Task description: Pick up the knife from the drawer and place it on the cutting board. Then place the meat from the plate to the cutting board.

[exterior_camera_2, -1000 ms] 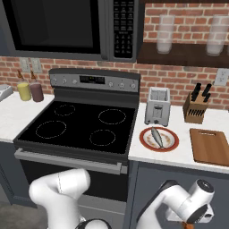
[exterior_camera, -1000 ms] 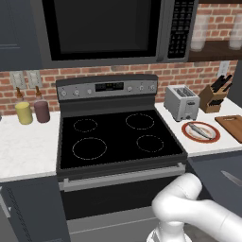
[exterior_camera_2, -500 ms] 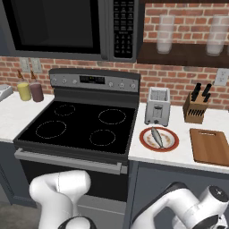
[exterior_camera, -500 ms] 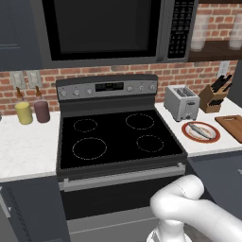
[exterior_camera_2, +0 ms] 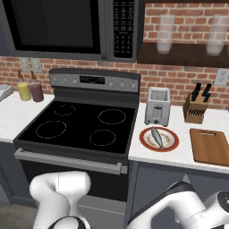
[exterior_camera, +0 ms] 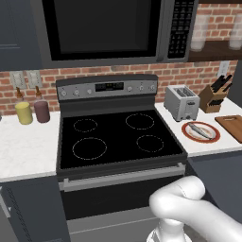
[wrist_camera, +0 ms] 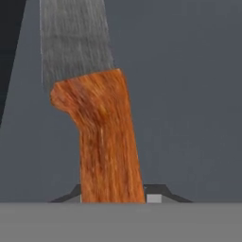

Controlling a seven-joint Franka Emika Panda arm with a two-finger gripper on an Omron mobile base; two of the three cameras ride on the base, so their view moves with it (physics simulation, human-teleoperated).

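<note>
While your gripper (wrist_camera: 113,198) clamps the knife (wrist_camera: 101,137) by its handle, the blade points to 12 o'clock. Your meat (exterior_camera_2: 156,137) rests on the plate (exterior_camera_2: 145,142), cutting board (exterior_camera_2: 209,146) at its 3 o'clock.

Arm (exterior_camera_2: 179,210) bent low; end effector (wrist_camera: 113,198) clamped on knife (wrist_camera: 101,142) handle.

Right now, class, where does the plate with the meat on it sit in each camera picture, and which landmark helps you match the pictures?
Left base view: the plate lies at right centre, on the counter in front of the toaster.
Right base view: plate right of centre, beside the stove.
Hand view: not in it.
Shared landmark: the toaster just behind it.
</note>
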